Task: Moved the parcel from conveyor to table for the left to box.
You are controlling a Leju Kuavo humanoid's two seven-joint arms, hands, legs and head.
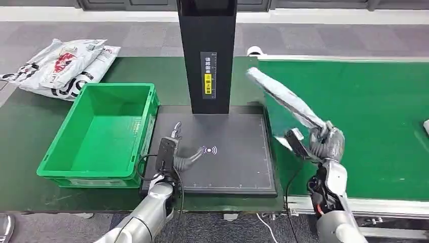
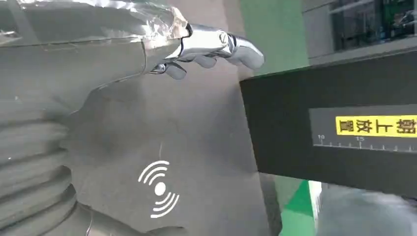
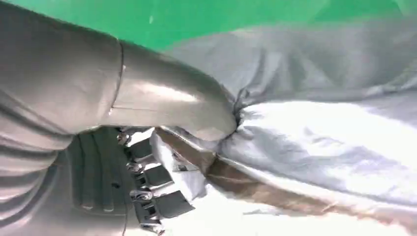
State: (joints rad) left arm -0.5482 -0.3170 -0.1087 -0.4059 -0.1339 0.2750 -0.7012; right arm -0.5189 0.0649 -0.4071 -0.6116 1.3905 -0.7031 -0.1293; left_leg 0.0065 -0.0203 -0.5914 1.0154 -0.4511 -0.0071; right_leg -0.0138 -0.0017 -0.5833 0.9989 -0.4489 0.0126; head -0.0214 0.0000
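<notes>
The right robot hand (image 1: 328, 143) grips the grey parcel (image 1: 286, 99) by one end, lifted over the conveyor's (image 1: 364, 116) left edge; it could slip, while the left robot hand (image 1: 178, 152) hovers empty, fingers apart, over the black pad

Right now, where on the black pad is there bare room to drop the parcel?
Free: the pad's right half, between the black column and the front edge. Crowded: its left side, where the left hand hovers beside the green crate. The right hand holds the parcel.
</notes>
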